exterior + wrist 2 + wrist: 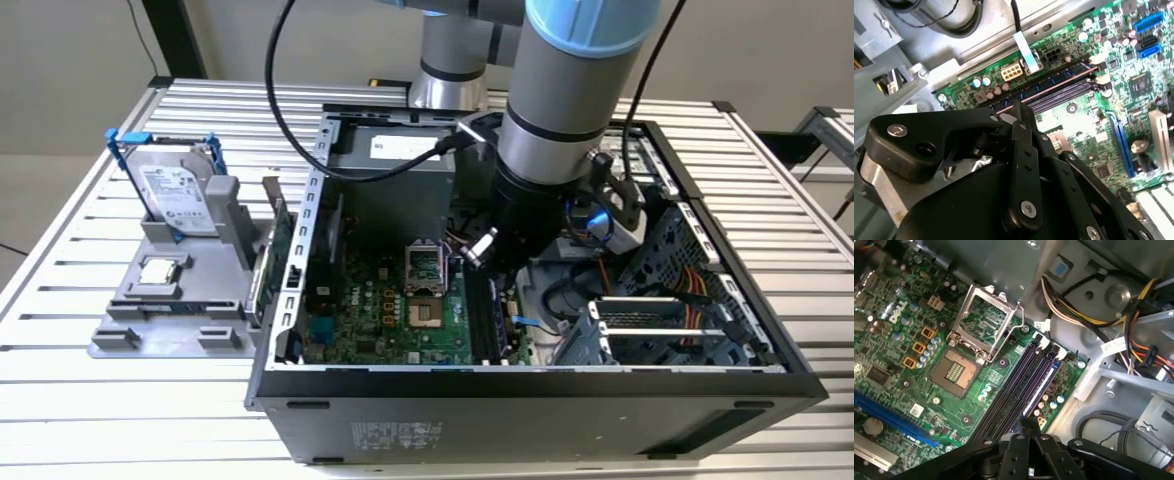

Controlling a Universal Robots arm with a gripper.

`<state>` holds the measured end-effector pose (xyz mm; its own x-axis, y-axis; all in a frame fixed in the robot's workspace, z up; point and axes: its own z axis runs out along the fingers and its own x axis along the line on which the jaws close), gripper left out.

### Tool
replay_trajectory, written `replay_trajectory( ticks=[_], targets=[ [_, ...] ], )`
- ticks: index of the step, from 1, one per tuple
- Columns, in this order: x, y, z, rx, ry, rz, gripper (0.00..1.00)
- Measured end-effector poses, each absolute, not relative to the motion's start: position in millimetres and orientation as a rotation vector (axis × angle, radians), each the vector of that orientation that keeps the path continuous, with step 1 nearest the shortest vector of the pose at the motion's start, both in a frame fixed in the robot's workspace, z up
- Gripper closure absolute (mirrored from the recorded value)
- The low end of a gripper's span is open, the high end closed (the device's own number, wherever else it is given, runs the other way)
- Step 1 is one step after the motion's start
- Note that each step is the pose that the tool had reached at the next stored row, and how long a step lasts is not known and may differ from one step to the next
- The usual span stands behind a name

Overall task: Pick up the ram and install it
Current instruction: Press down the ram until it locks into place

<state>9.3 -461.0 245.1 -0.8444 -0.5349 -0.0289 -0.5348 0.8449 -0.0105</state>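
We are holding the black claw [483, 250] low inside the open black computer case [534, 400], just above the long black memory slots [1019, 385] at the exterior view's right edge of the green motherboard [387, 310]. In both wrist views its tip [1019, 107] is hanging over those slots [1064, 85]. It is closed, but we cannot tell whether it is gripping anything, and we cannot pick out the ram.
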Motion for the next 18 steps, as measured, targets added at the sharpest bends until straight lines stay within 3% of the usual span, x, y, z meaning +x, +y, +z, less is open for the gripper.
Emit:
replay_trajectory(
  ticks=[18],
  targets=[
    [9.2, -461.1, 244.8, -1.215, 2.863, 0.005, 1.0]
  ],
)
